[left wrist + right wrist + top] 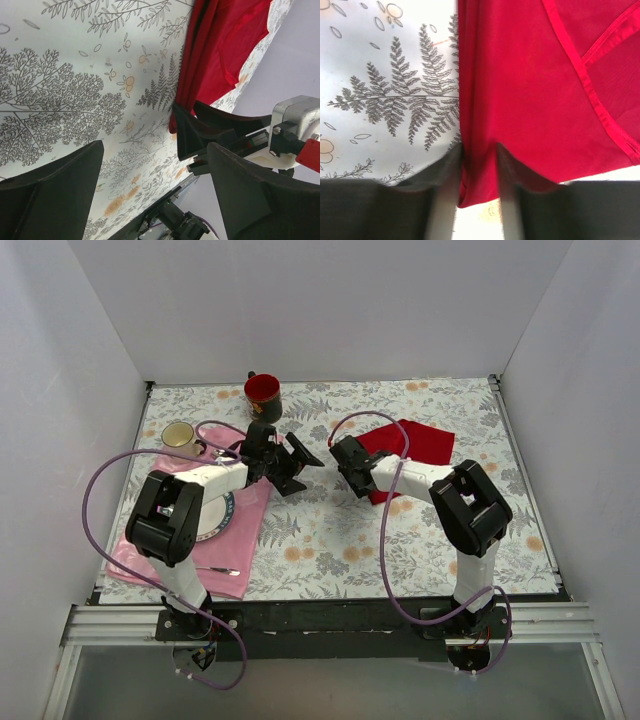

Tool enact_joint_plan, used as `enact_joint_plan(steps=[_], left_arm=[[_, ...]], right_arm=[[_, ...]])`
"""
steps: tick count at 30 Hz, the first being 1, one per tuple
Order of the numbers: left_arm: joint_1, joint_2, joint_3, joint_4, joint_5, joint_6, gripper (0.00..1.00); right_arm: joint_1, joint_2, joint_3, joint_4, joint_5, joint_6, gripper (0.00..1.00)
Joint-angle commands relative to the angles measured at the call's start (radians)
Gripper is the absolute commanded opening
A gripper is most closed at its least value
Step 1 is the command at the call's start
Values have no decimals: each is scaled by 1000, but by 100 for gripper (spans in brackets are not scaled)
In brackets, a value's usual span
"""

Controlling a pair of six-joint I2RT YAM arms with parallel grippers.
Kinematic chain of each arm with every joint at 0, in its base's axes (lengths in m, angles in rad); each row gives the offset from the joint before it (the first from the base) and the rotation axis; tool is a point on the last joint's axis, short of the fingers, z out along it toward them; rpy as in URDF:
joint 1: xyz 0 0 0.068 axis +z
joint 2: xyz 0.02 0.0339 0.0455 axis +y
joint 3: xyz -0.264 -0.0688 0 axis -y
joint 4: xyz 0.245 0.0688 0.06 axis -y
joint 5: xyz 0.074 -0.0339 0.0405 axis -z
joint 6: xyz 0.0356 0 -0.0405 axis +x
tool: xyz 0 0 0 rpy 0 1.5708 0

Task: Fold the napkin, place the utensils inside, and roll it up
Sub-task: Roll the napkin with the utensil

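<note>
The right arm bends sharply at its elbow and reaches back inward over the bench (330, 530), wrist turned low. The right pincer (480, 157) is partly open around a fold at the edge of the red napkin (415, 443). The rest of the cloth lies rumpled on the leaf-patterned cover, right of centre and toward the far side.

The left arm stretches forward over a pink placemat (235, 545) and plate (220, 518). The left pincer (303, 472) is spread wide, holds nothing, and points across at the napkin's folded edge, near it but apart. A red mug (263, 392) stands at the far edge.
</note>
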Motion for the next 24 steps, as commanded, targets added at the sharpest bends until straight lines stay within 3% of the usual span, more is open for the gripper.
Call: enact_joint_plan(steps=[1, 7, 12, 24], left_arm=[[5, -65, 23, -21, -20, 49, 84], [15, -148, 20, -87, -99, 115, 86], [21, -199, 0, -107, -104, 136, 86], [21, -187, 1, -105, -81, 138, 86]], right_arm=[[-1, -50, 31, -68, -26, 23, 49], [-17, -45, 132, -77, -109, -14, 64], [-76, 34, 206, -74, -218, -22, 65], [-117, 113, 233, -45, -299, -63, 59]])
